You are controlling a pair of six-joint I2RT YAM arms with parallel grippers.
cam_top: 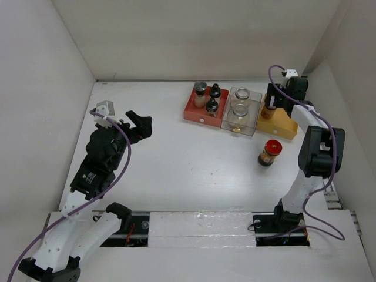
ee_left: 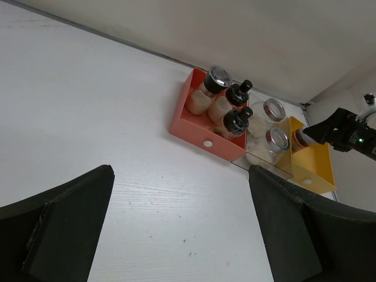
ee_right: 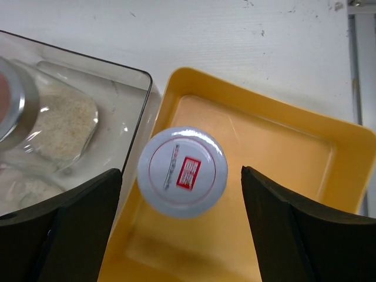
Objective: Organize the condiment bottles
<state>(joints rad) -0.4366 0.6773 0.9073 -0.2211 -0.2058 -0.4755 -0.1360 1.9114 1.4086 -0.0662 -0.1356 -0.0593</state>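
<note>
White-lidded jar (ee_right: 182, 171) stands upright in yellow tray (ee_right: 282, 153), at the end next to the clear tray (ee_right: 138, 75). Long axis vertical, lid facing straight up.

Right gripper (ee_right: 180, 182) sits directly over the jar. Fingers are spread to either side of the lid, with a gap on both sides and no contact.

Red-capped bottle (cam_top: 271, 153) stands upright on table, apart from that gripper.

Left gripper (ee_left: 181, 171) is spread wide and holds nothing.

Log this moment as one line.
right gripper: open over white-lidded jar in yellow tray | left gripper: open, empty | red-capped bottle: on table
</note>
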